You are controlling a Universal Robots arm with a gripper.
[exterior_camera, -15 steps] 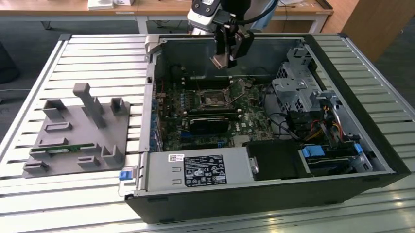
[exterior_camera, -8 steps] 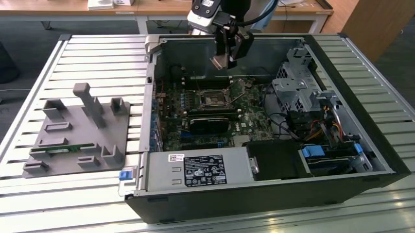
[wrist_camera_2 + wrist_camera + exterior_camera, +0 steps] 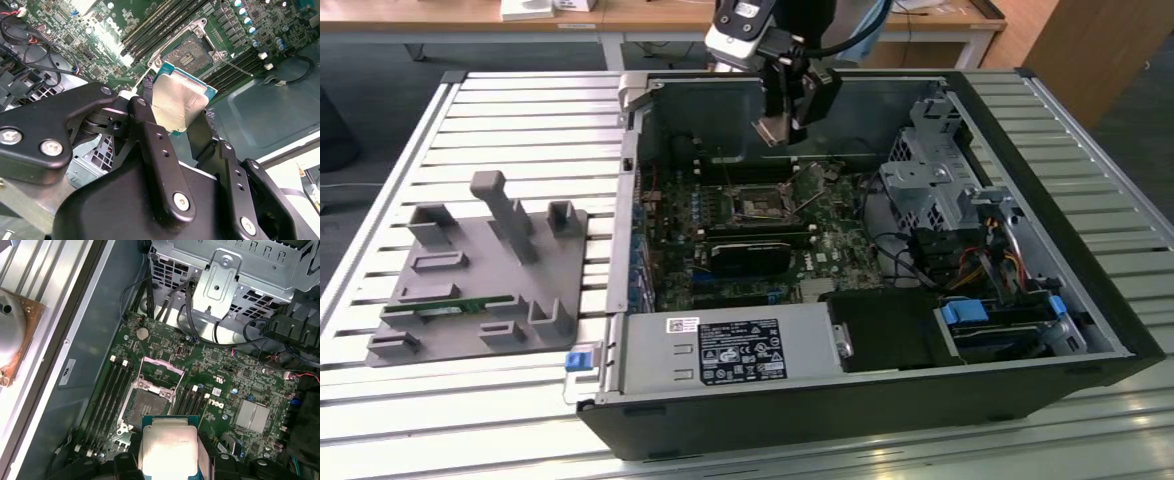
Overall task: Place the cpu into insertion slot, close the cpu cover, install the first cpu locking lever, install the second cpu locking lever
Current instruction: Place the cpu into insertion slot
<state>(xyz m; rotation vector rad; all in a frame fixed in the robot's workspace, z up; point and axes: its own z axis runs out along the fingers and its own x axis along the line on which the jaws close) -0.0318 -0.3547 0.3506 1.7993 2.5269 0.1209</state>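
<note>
My gripper (image 3: 787, 122) hangs above the open computer case, shut on the cpu (image 3: 771, 131), a flat square chip with a silvery-tan top. In both wrist views the cpu (image 3: 177, 102) (image 3: 167, 447) sits between the black fingers (image 3: 150, 135), held off the board. The insertion slot (image 3: 758, 202) (image 3: 191, 51) (image 3: 147, 407) lies below on the green board, with its dark centre bare. The cpu cover (image 3: 159, 371) (image 3: 196, 24) stands swung open at the socket's edge. A thin wire lever (image 3: 234, 66) sticks out beside the socket.
A black card (image 3: 747, 255) lies near the socket, and memory slots (image 3: 112, 395) flank it. A metal drive cage (image 3: 934, 180) with cables and a power supply (image 3: 727, 350) fill the case. At the exterior view's left, a grey fixture (image 3: 480, 270) sits on the slatted table (image 3: 520, 110).
</note>
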